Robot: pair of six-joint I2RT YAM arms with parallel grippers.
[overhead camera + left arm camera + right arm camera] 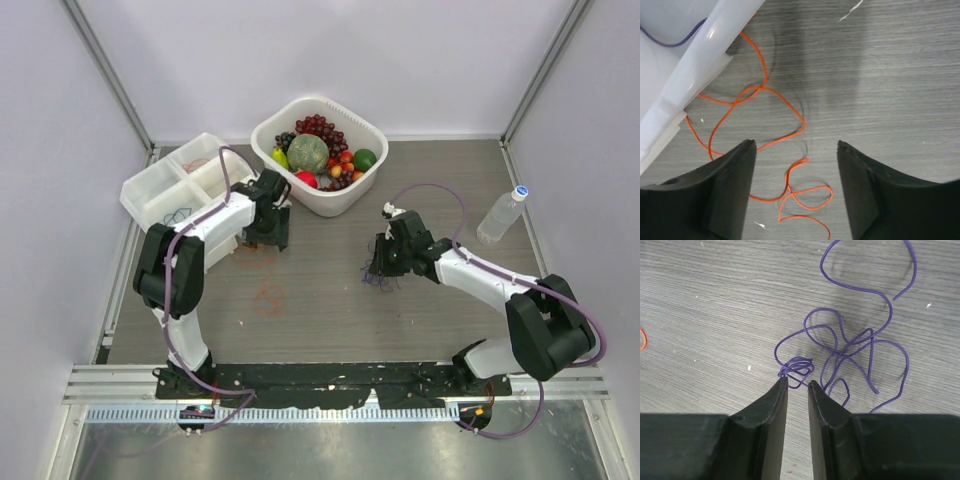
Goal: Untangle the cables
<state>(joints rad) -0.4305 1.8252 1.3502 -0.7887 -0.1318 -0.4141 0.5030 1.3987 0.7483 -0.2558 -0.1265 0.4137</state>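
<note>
An orange-red cable point(765, 92) lies in loose loops on the grey table, running from under the white tray's edge down between my left fingers. My left gripper point(796, 144) is wide open and empty, low over the cable's lower loops; it also shows in the top view point(265, 238). A dark purple cable point(852, 342) lies as a tangle of loops with a small tight coil point(799, 366) at its near left. My right gripper point(798, 381) has its jaws only a narrow gap apart, tips just short of that coil, holding nothing. It sits mid-table in the top view point(382, 270).
A white divided tray point(150, 188) stands at the left with a thin purple wire point(670, 41) inside; its wall point(695, 70) is close to my left gripper. A white basin point(262, 135) of fruit stands at the back. A water bottle point(500, 215) stands at the right.
</note>
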